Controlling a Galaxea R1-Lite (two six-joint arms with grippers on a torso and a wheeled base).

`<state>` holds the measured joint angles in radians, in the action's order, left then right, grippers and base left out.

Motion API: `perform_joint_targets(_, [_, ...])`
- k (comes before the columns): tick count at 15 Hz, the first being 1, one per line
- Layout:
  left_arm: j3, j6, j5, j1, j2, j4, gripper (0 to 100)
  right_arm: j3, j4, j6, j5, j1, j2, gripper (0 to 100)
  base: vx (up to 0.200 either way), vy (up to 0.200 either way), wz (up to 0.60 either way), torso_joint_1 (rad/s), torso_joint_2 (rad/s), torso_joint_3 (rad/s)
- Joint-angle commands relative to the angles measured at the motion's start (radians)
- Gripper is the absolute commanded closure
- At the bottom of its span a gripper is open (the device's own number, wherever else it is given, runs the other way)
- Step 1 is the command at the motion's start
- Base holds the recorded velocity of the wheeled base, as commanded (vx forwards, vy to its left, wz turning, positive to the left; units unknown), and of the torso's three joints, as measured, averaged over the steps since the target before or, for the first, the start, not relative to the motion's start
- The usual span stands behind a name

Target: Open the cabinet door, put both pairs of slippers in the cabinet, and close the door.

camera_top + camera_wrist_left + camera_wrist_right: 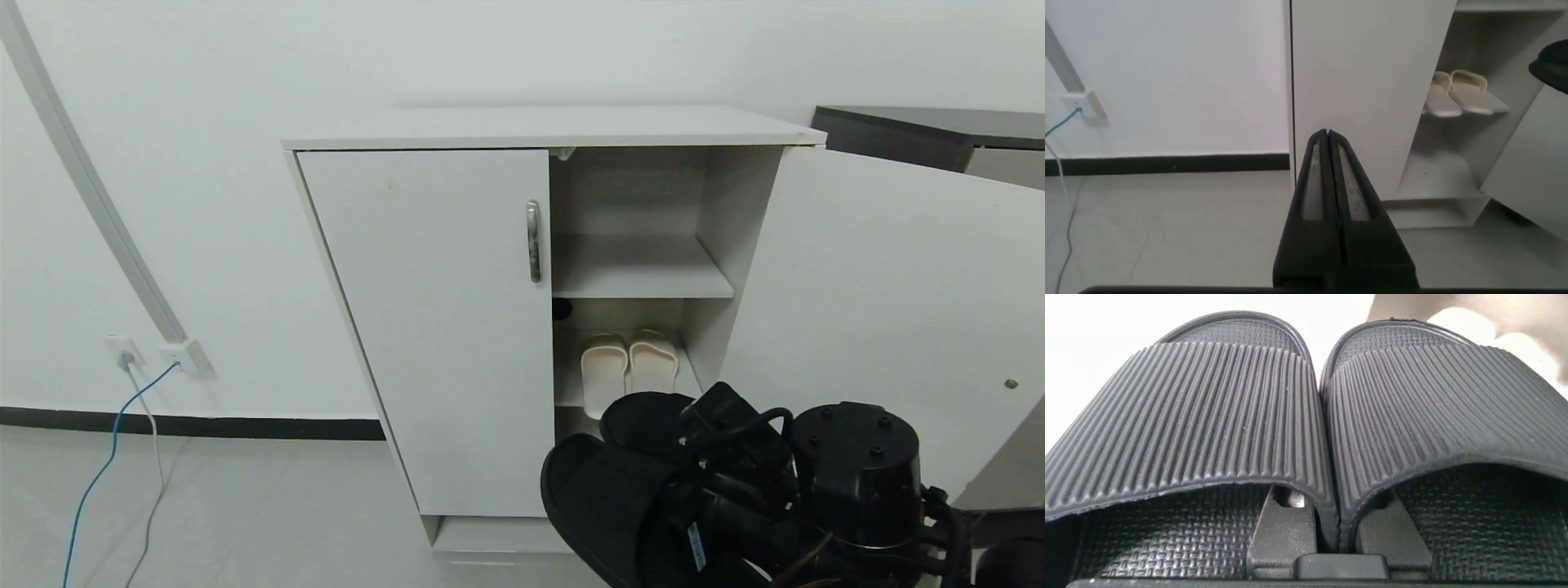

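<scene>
Right gripper [1337,529] clamped on the adjoining inner edges of black slippers [600,490], pair carried as one, low before cabinet [539,126] | door [882,310] open for loading | white slippers [629,367] on lower shelf | left gripper [1327,155] closed, empty.

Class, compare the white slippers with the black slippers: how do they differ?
The white slippers are pale; the black slippers are dark. The white pair rests on a cabinet shelf; the black pair is outside, held in the right gripper. Both pairs sit side by side.
</scene>
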<state>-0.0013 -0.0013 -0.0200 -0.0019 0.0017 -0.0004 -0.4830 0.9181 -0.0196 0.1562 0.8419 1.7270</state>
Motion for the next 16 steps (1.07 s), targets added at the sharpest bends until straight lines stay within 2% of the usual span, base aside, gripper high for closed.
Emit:
perform_joint_targets(1, [0.0, 0.0, 0.0, 0.002, 0.0, 0.0, 100, 0.0, 0.002, 0.0, 0.0, 0.0, 0.002, 100, 0.0, 0.0, 0.0, 0.002, 0.15, 0.061])
perform_joint_targets(13, [0.001, 0.0, 0.0, 0.0, 0.0, 0.0, 100, 0.007, 0.015, -0.003, -0.001, 0.008, 0.002, 100, 0.0, 0.0, 0.0, 0.0, 0.01, 0.005])
perform_joint_targets(15, [0.0, 0.0, 0.0, 0.0, 0.0, 0.0, 100, 0.007, 0.015, -0.003, -0.004, 0.008, 0.002, 100, 0.0, 0.0, -0.6, 0.002, 0.0, 0.0])
perform_joint_targets(16, [0.0, 0.0, 0.0, 0.0, 0.0, 0.0, 100, 0.009, 0.016, -0.003, -0.027, 0.008, 0.0, 100, 0.0, 0.0, 0.0, 0.0, 0.0, 0.0])
